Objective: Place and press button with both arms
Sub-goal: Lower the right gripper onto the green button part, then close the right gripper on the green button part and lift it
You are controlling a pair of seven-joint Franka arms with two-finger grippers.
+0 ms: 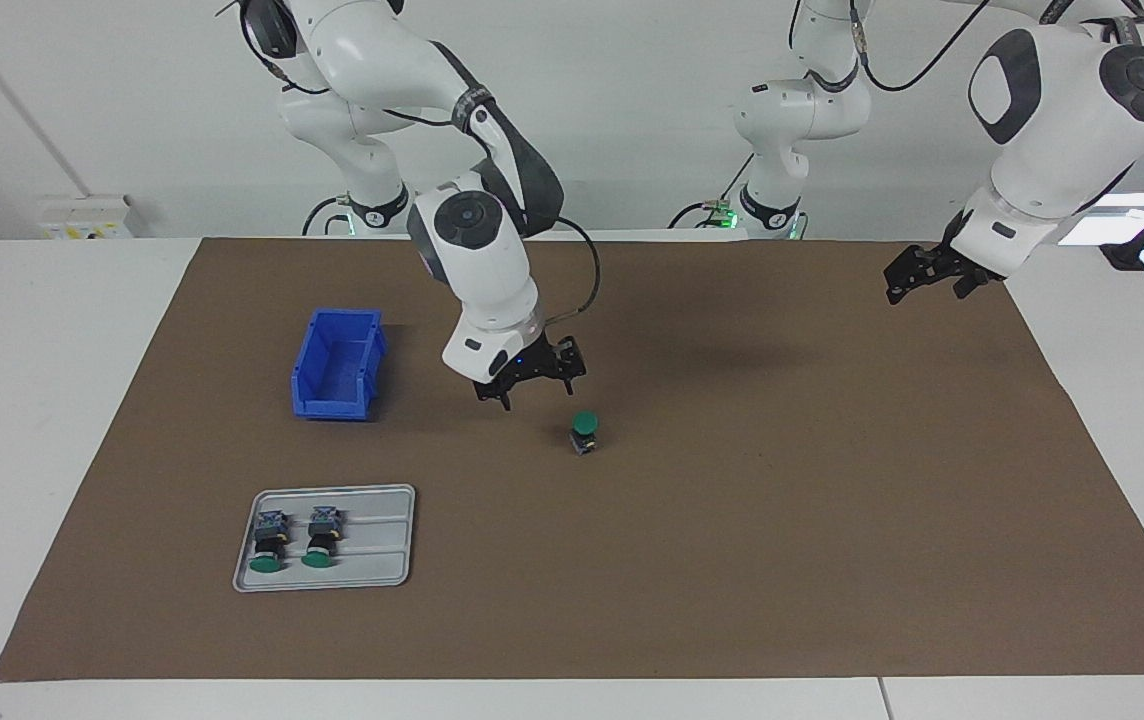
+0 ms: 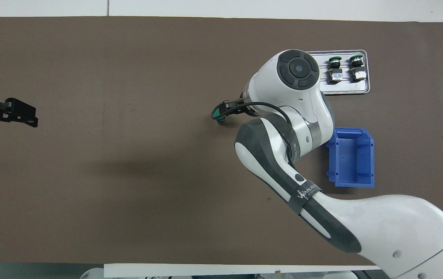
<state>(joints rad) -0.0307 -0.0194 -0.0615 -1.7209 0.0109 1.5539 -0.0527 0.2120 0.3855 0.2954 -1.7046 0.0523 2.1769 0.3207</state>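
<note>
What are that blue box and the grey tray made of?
The blue bin looks like moulded plastic: uniform saturated colour, slightly glossy, thin walls. The tray looks like metal, perhaps aluminium, or grey plastic: pale silvery sheen, pressed ridges, rolled rim. The look alone leaves that open.

One word reads here: "WANJE…" in white on a dark band (image 2: 306,192). The band wraps the right arm (image 2: 283,155), at five o'clock from its elbow.

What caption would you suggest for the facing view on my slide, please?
Right gripper open beside an upright green button mid-mat; left gripper waits open.
</note>
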